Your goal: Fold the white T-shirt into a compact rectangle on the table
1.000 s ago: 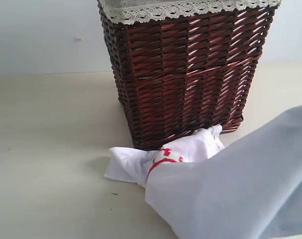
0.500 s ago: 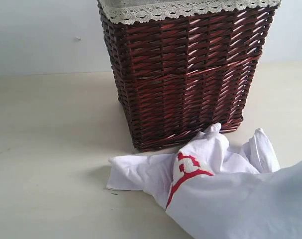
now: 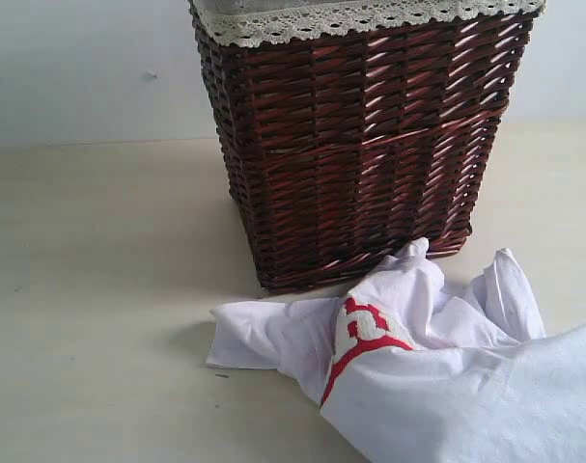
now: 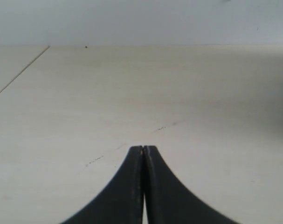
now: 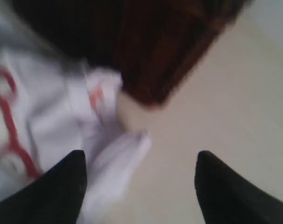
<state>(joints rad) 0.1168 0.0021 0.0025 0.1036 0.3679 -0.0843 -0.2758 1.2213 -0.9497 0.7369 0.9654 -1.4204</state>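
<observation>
White T-shirt [image 3: 437,386], crumpled and unfolded, lies on the table [image 3: 99,289] in the lower right of the exterior view, running off the bottom and right edges of the frame. One bunched end reaches toward the lower centre, and a raised fold touches the foot of the basket. Red-outlined lettering [image 3: 360,333] shows on a crease near the middle of the heap. In the right wrist view a small orange tag [image 5: 95,97] sits on a fold of the shirt close to the basket's corner; this view is blurred.

Dark brown wicker basket [image 3: 360,145] stands upright on the table directly behind the shirt, filling the upper centre of the exterior view, its rim trimmed with a lace-edged liner [image 3: 360,19]. A pale wall [image 3: 80,68] runs behind the table.

Right gripper [image 5: 140,154] hangs over the shirt's edge with its two dark fingers wide apart and nothing between them. Left gripper [image 4: 143,148] has its fingers pressed together, gripping nothing, above bare table marked by a few tiny dark specks. Neither gripper appears in the exterior view.
</observation>
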